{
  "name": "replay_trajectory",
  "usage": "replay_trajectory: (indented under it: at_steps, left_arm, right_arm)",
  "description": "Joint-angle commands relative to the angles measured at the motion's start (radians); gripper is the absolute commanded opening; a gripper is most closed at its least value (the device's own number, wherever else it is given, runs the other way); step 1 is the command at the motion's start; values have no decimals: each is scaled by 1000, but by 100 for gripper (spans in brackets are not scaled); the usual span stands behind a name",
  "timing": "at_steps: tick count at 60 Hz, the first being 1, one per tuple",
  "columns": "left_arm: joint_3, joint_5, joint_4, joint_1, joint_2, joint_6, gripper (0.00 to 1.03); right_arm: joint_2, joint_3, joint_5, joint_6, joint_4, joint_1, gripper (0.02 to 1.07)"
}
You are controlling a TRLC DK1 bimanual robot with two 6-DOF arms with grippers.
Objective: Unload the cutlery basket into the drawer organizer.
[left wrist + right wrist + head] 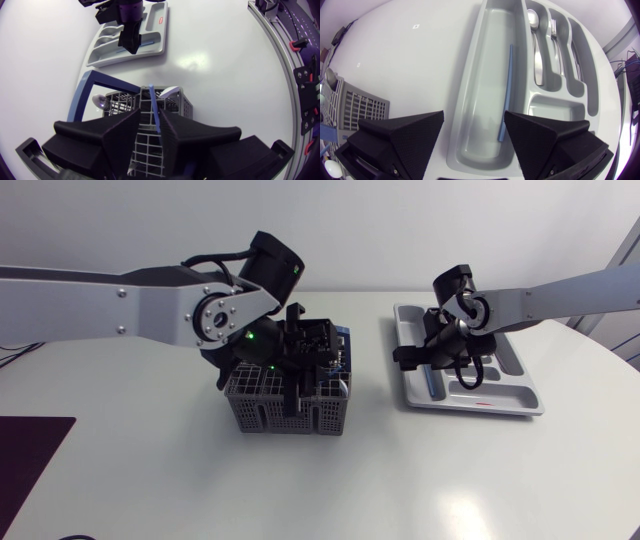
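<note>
On the glossy white tabletop point(420, 480), a grey lattice plastic cutlery basket point(285, 412) stands near the middle, well apart from the pale grey moulded drawer organizer point(520, 395). The left gripper point(150, 120) sits low over the basket, its fingers slightly apart, a slim blue handle point(154, 107) upright between them against one finger. The right gripper point(474, 120) hangs spread wide above the organizer's long compartment, where a thin blue stick-shaped utensil point(507, 85) lies. A metal spoon point(536, 50) and a metal fork point(555, 35) fill narrower slots.

Big white smooth table point(400, 480) with a curved edge. Flat dark purple patch point(30, 465) lying on its near left corner.
</note>
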Motion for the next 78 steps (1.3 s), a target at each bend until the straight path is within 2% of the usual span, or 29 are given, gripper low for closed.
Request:
replay_trajectory:
  at_steps: [1, 5, 8, 14, 26, 47, 78]
  left_arm:
    - [11, 10, -11, -9, 26, 21, 42]
    - [17, 21, -17, -9, 32, 16, 42]
    - [23, 27, -25, -9, 39, 13, 36]
    - [29, 30, -31, -10, 46, 8, 33]
    - [63, 47, -69, -1, 51, -5, 21]
    - [36, 128, -69, 19, 25, -47, 15]
    - [25, 205, -67, 57, -14, -93, 14]
  right_arm:
    - [-29, -30, 8, -16, 9, 10, 89]
    - [-35, -39, 8, -17, 9, 11, 89]
    - [-41, -45, 8, -19, 13, 13, 89]
    - [-50, -58, 8, -25, 20, 13, 89]
    - [-61, -79, 8, -33, 36, 13, 89]
    - [-79, -101, 8, -45, 49, 13, 89]
    - [-93, -118, 8, -54, 54, 19, 89]
